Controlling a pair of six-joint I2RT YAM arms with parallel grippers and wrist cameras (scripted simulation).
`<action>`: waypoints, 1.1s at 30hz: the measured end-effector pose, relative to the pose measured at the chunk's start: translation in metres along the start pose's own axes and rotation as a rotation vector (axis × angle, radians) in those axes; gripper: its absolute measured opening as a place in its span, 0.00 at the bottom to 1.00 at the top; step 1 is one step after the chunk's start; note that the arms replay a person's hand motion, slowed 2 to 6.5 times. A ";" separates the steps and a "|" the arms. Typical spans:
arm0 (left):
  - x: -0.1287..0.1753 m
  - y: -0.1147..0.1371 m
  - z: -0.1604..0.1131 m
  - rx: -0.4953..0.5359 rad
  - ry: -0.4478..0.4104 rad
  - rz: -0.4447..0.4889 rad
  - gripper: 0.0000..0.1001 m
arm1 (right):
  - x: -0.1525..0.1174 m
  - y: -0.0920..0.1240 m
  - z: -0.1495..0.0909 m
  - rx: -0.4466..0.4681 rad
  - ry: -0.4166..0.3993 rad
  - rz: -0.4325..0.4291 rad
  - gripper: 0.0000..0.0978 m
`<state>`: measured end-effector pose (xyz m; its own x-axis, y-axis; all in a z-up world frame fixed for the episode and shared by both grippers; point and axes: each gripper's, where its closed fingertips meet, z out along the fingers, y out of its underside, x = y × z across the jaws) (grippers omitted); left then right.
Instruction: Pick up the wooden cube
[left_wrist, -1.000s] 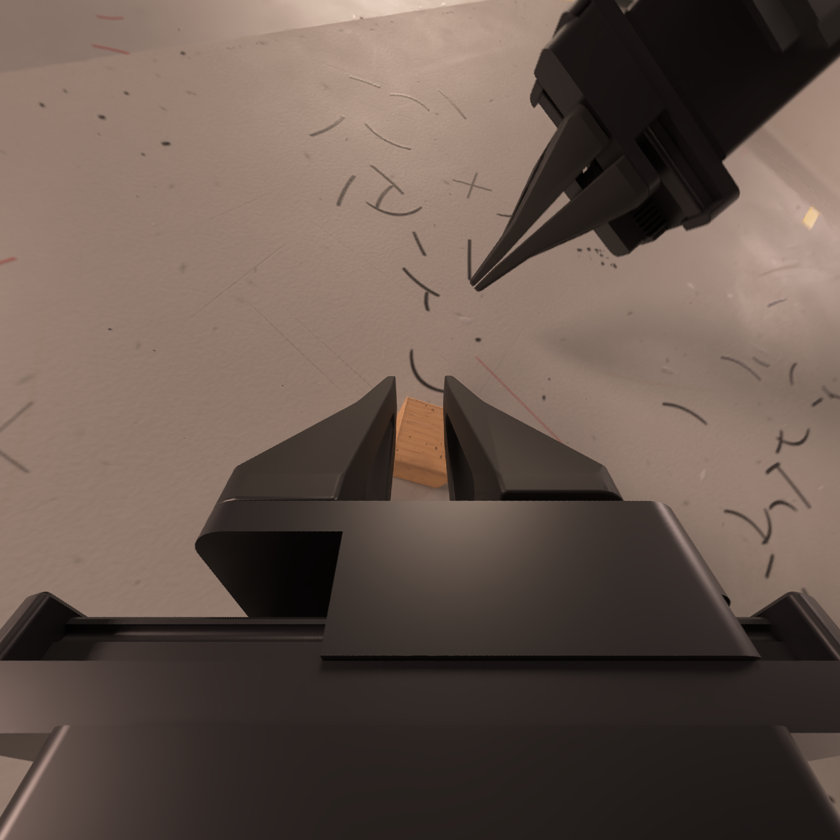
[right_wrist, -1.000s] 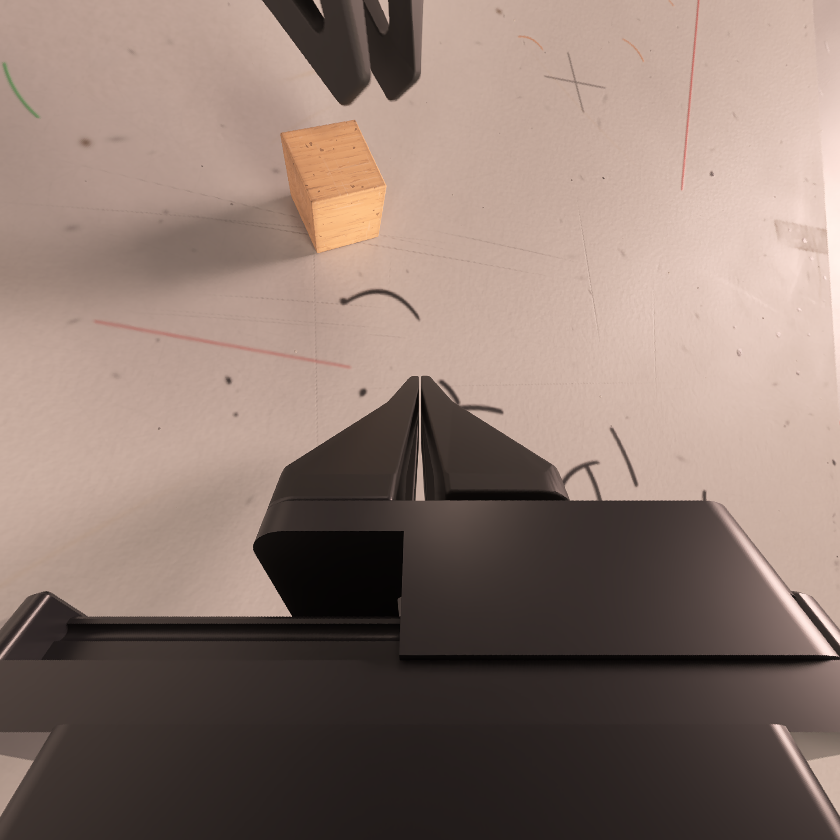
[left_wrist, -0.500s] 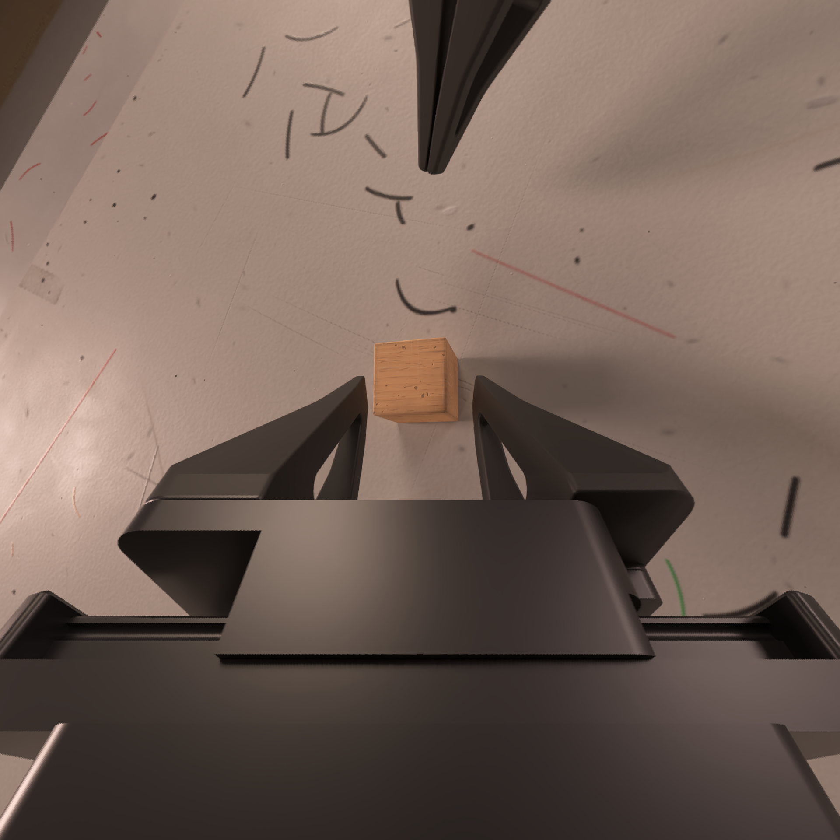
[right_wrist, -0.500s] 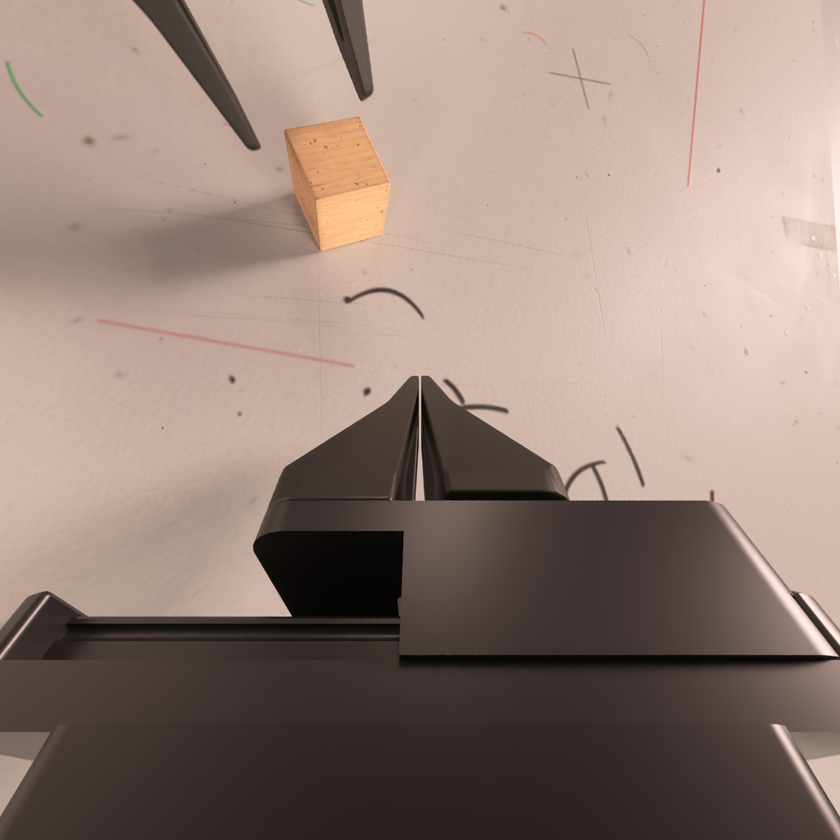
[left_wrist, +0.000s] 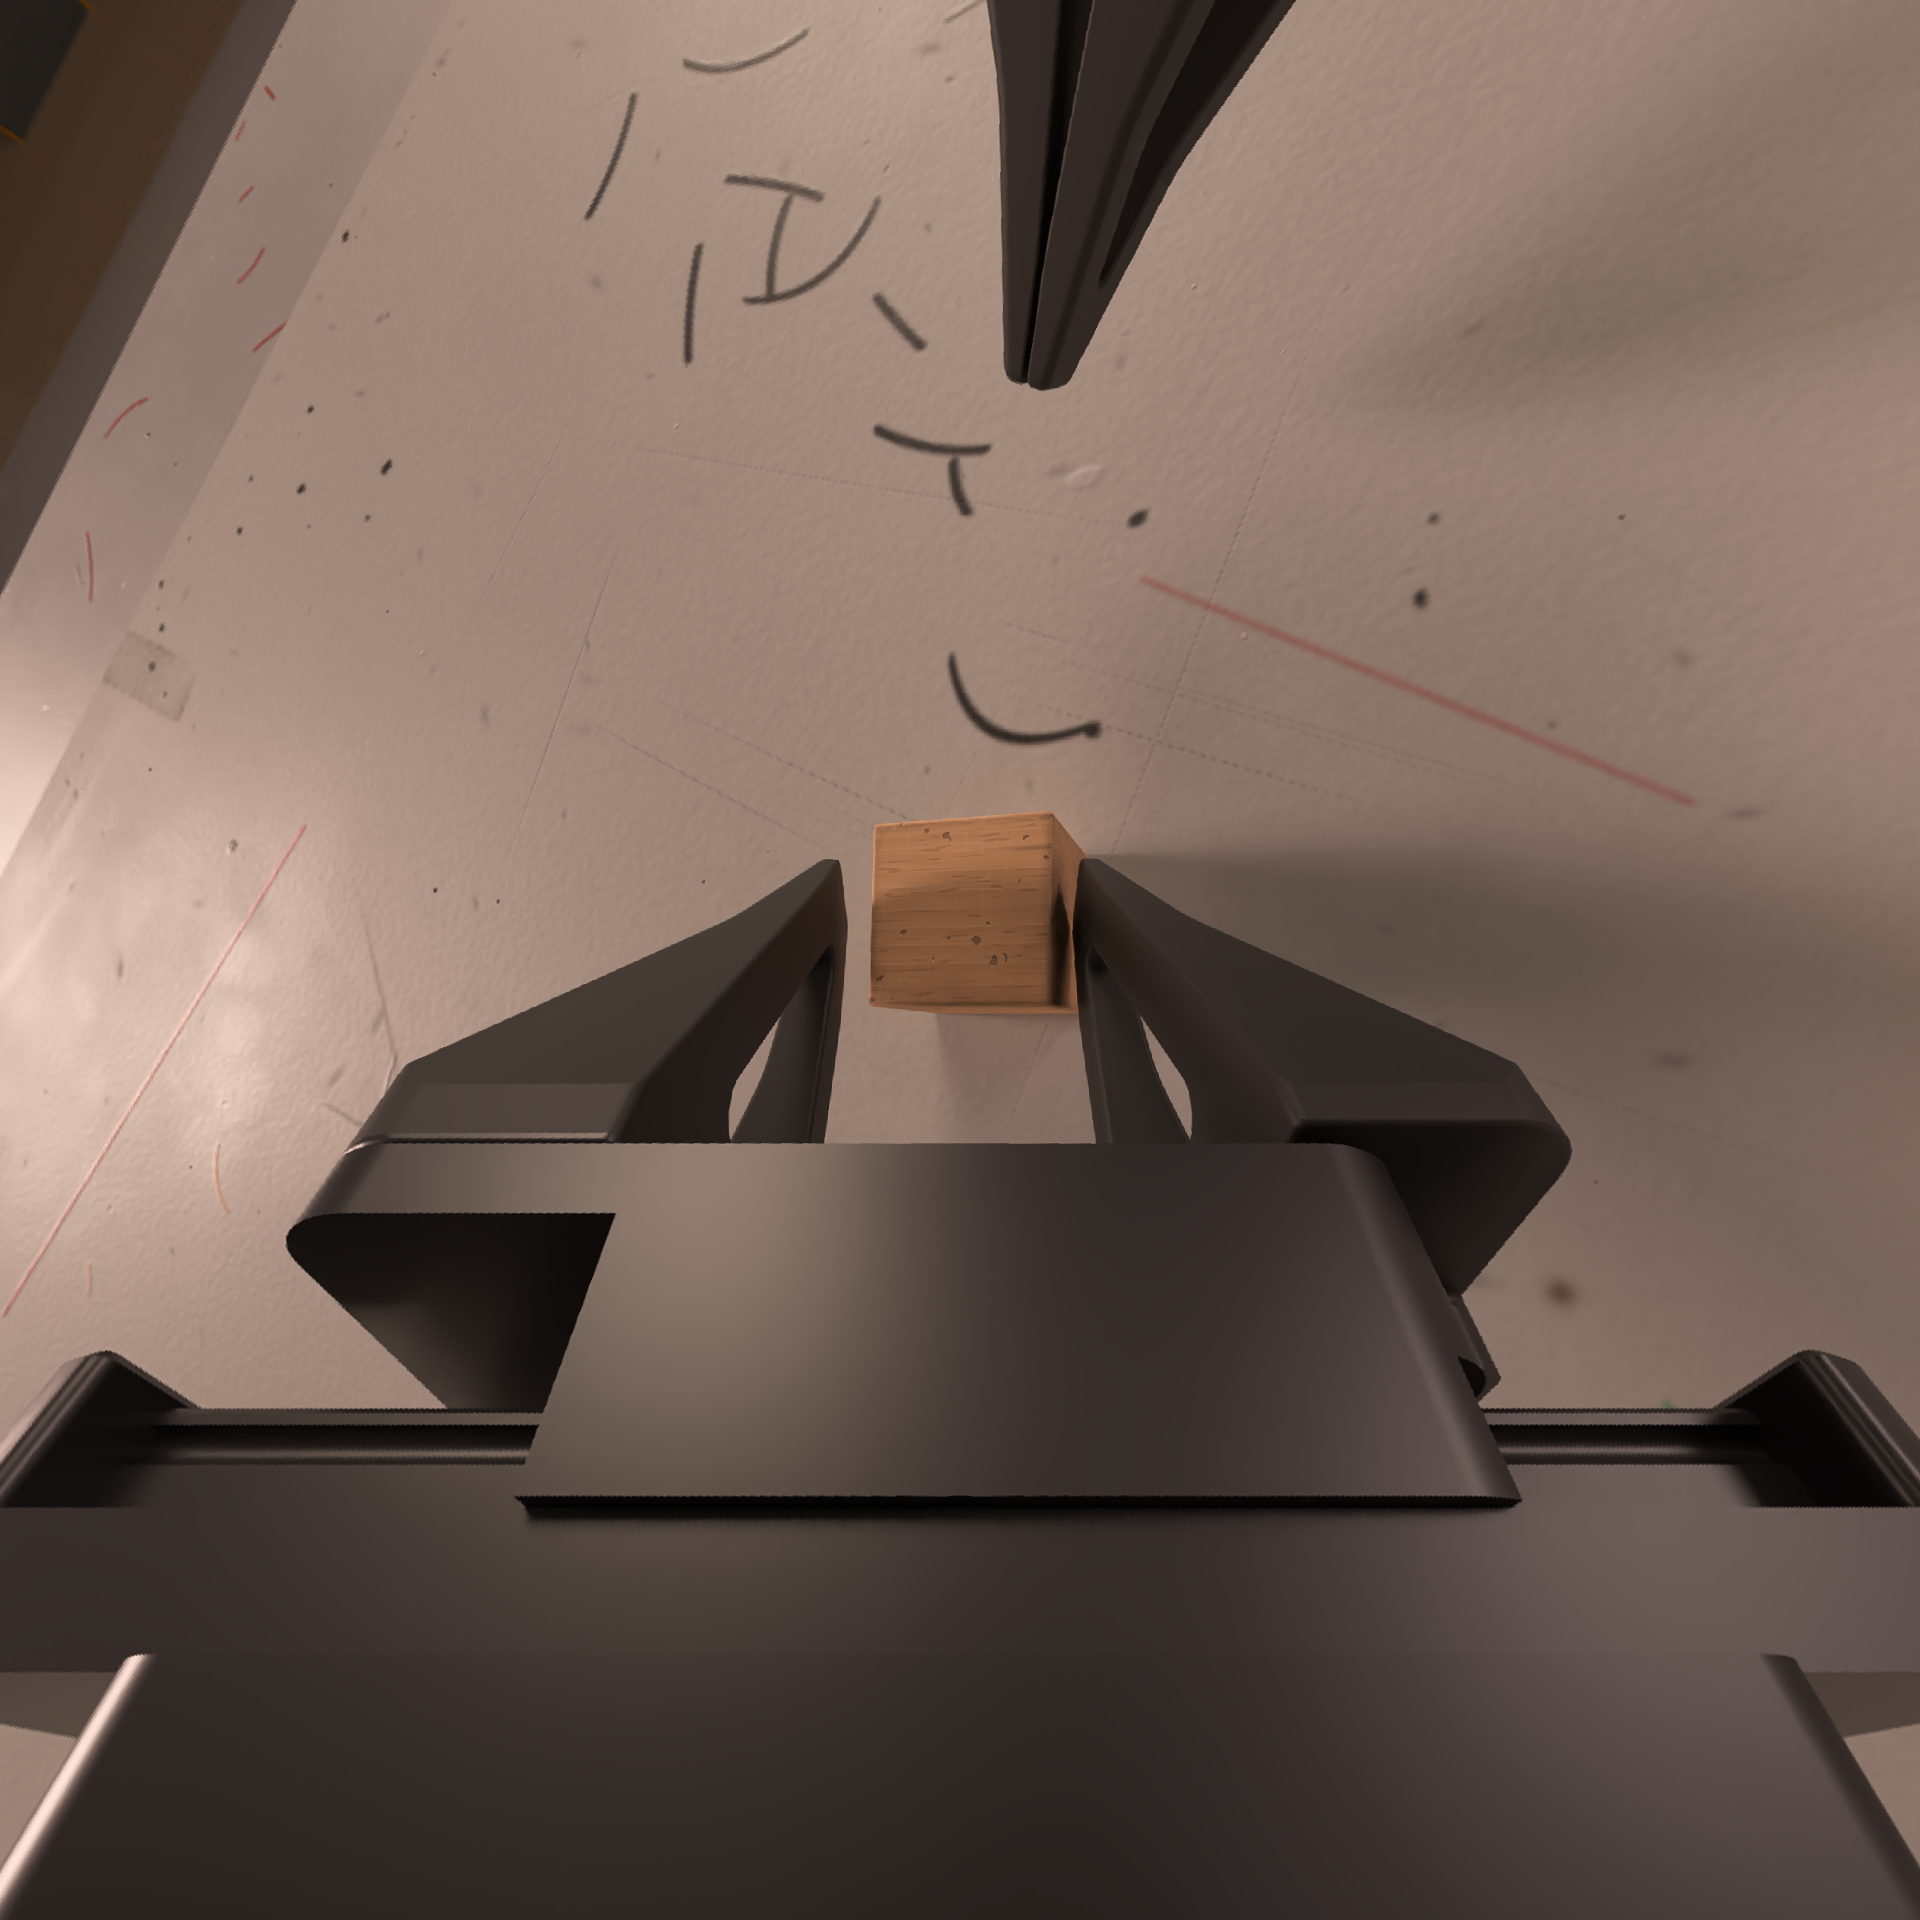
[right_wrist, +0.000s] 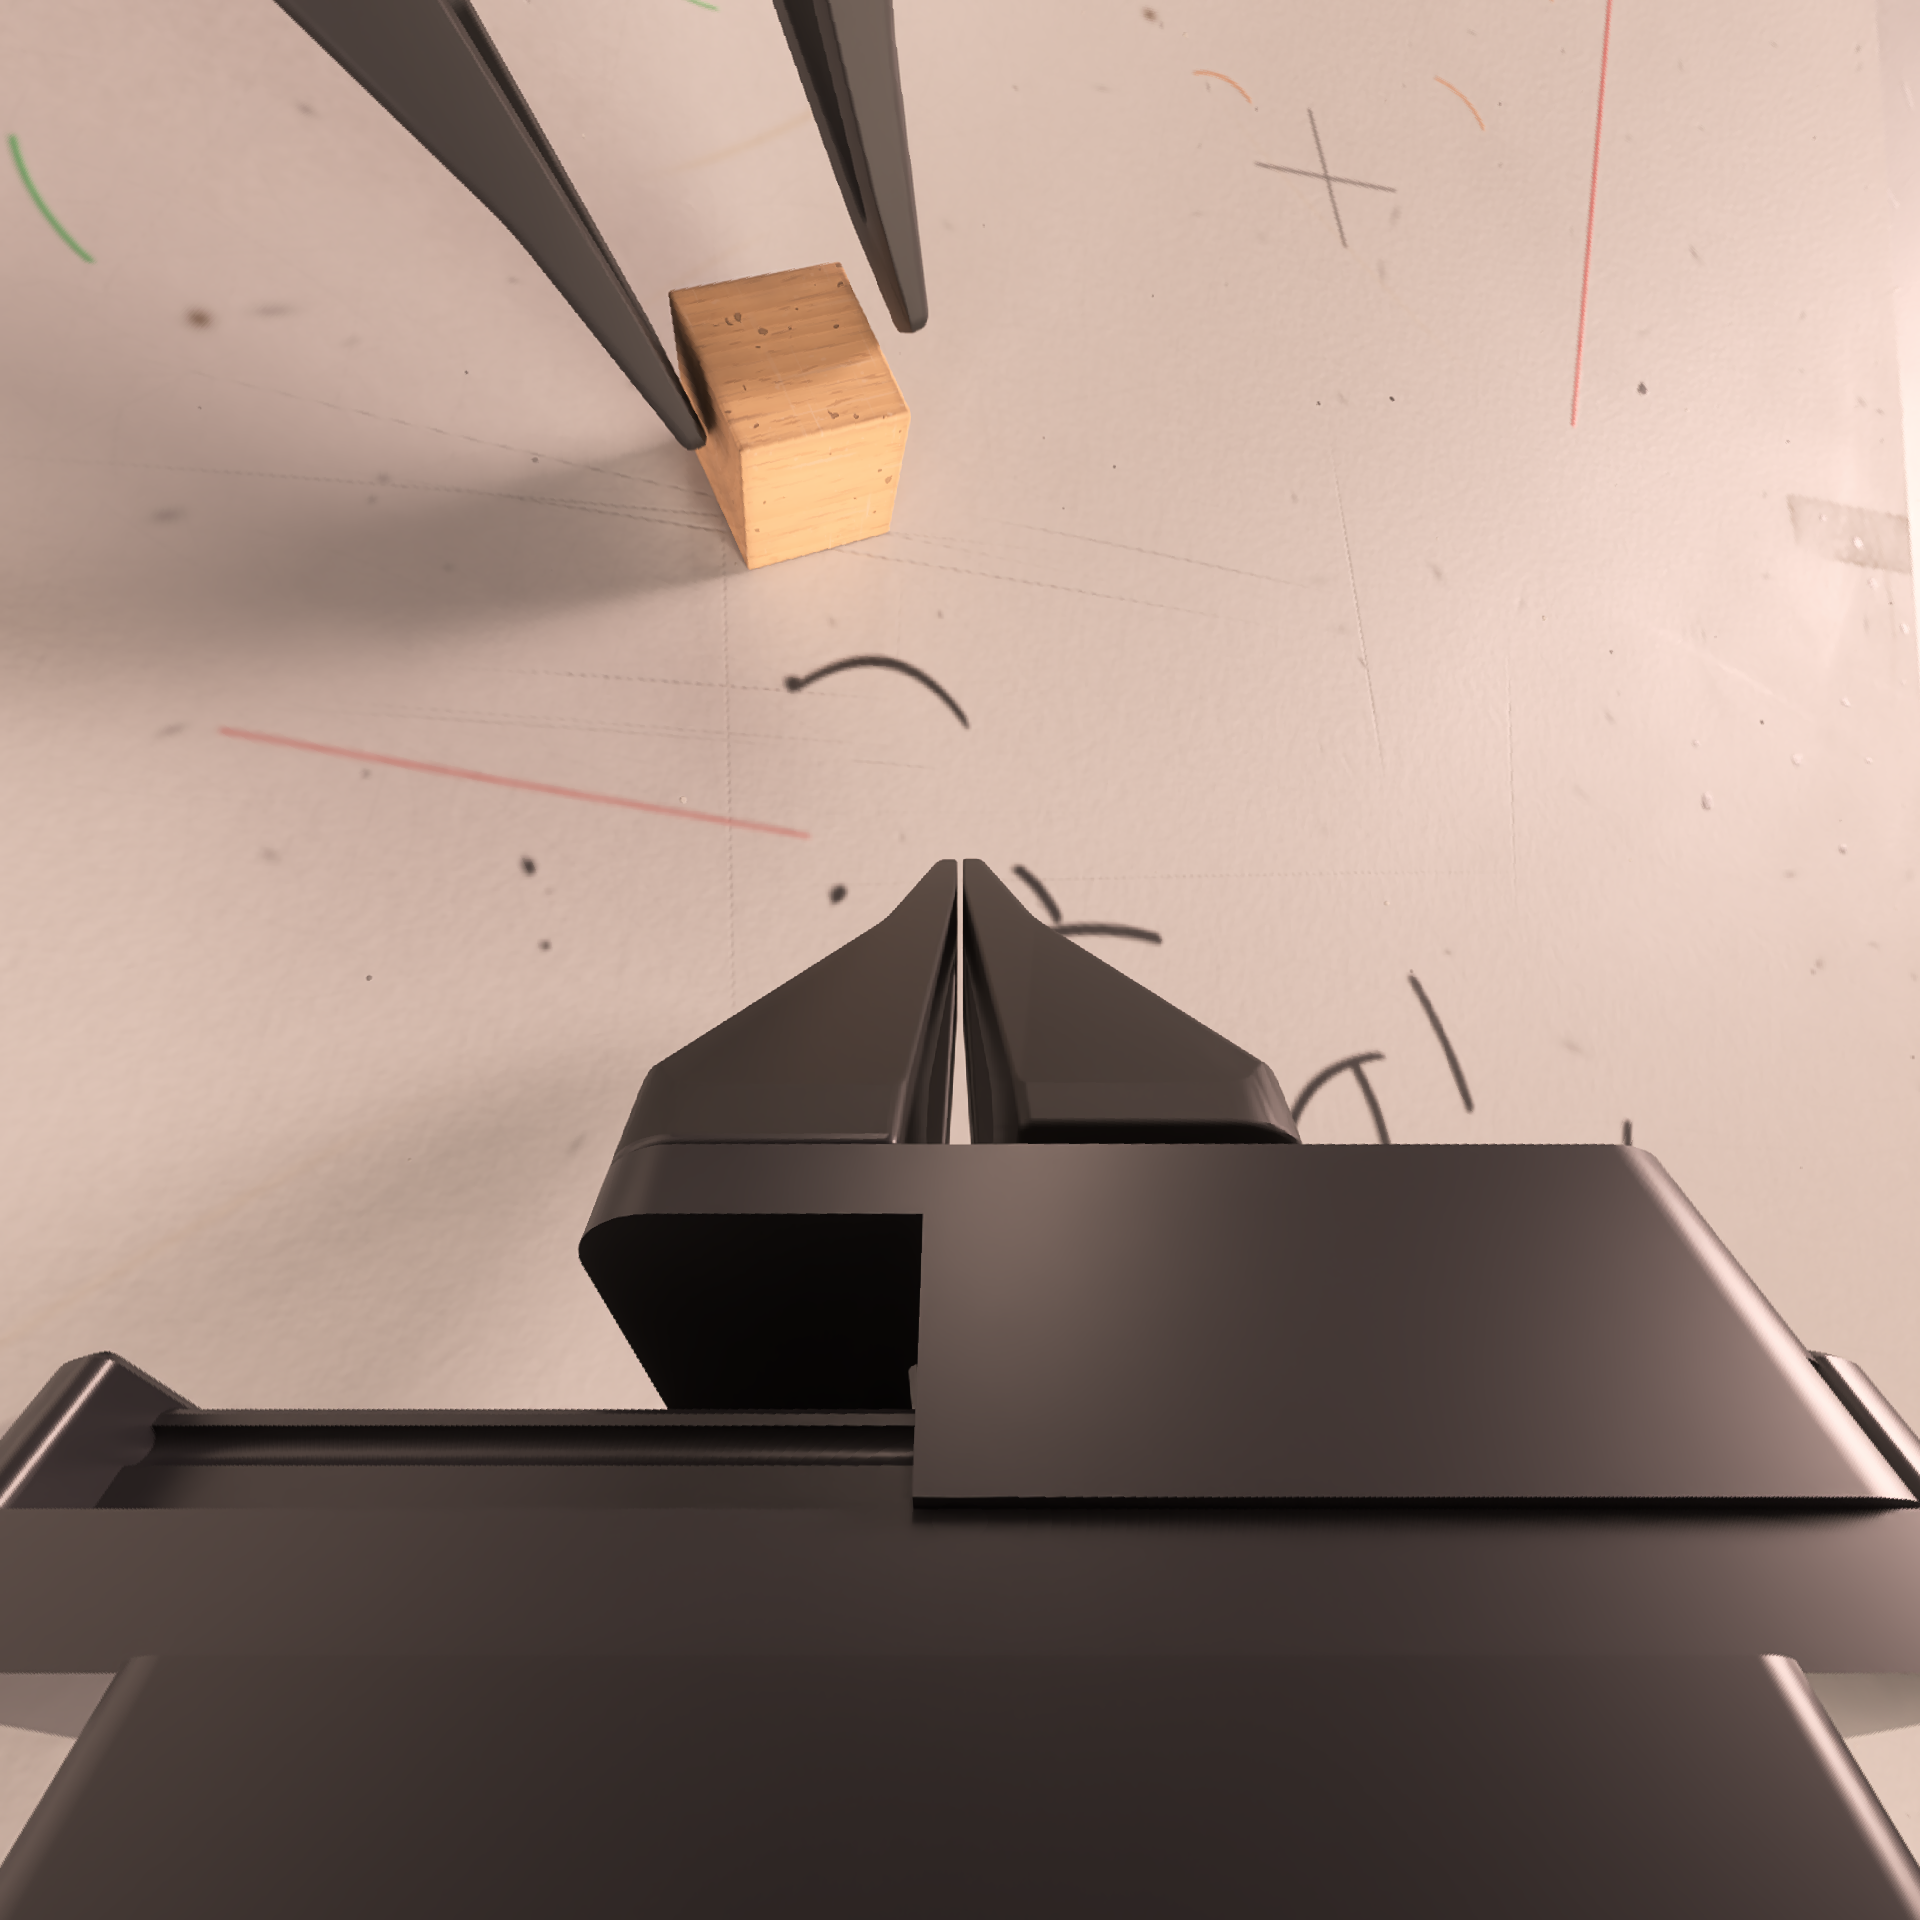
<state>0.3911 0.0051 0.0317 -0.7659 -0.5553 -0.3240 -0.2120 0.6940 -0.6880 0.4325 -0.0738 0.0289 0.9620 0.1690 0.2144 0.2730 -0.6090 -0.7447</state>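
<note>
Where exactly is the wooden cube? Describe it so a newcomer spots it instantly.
Start from the pale, scribble-marked table. Near the black curved pen stroke, the open left gripper straddles the wooden cube, which rests on the surface. It is the only solid, tan, grained thing there; everything else is flat marks or dark fingers.

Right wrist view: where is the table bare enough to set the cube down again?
Free: the table between the wooden cube and the shut right gripper, and the wide stretch toward the grey cross mark. Only pen marks and specks lie there. Crowded: right around the cube, where the open left gripper straddles it.
</note>
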 end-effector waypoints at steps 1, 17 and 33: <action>0.000 0.000 0.001 -0.005 -0.005 0.007 0.37 | 0.000 0.000 0.000 0.000 0.000 0.000 0.01; 0.002 -0.002 0.007 0.006 0.010 -0.012 0.34 | 0.001 0.000 0.001 0.001 -0.006 0.005 0.01; 0.000 -0.004 0.006 0.021 0.057 -0.152 0.34 | 0.001 0.000 0.000 0.001 -0.008 0.006 0.01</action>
<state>0.3955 -0.0006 0.0307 -0.7594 -0.6258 -0.1782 -0.3160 0.5941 -0.7398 0.4335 -0.0736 0.0285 0.9637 0.1715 0.2047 0.2670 -0.6090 -0.7469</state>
